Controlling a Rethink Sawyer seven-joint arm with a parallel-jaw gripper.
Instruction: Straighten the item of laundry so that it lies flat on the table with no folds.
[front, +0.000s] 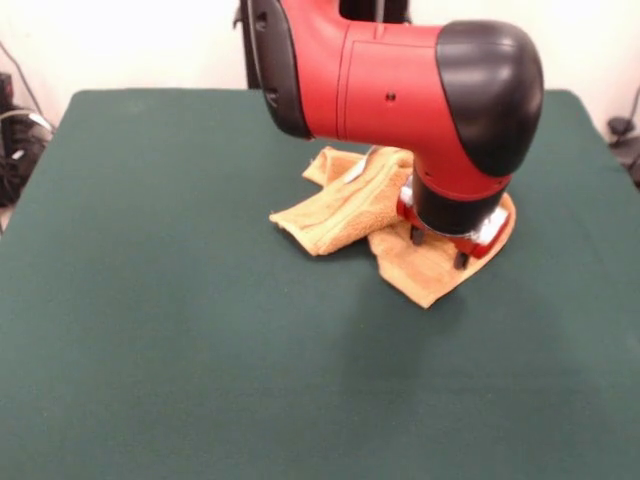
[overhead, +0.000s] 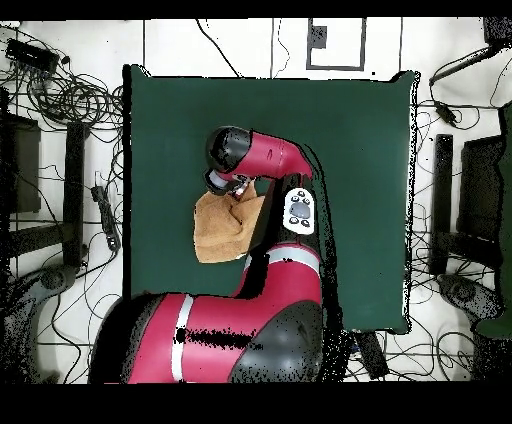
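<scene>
The golden-orange terry towel (front: 345, 210) lies rumpled on the green table (front: 180, 330), toward its far side, one flap folded over; soft, light and limp, it is probably best pinched at that flap's free corner; the arm bends steeply down, gripper (front: 440, 248) on the towel's right part; whether the jaws are open I cannot tell.

The arm (front: 400, 80) overhangs the crumpled towel (front: 340, 215); bare table (front: 200, 380) lies open all around it.

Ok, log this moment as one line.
golden-orange terry towel: crumpled, folded | gripper: down on towel | dark green felt table | flat: no
</scene>
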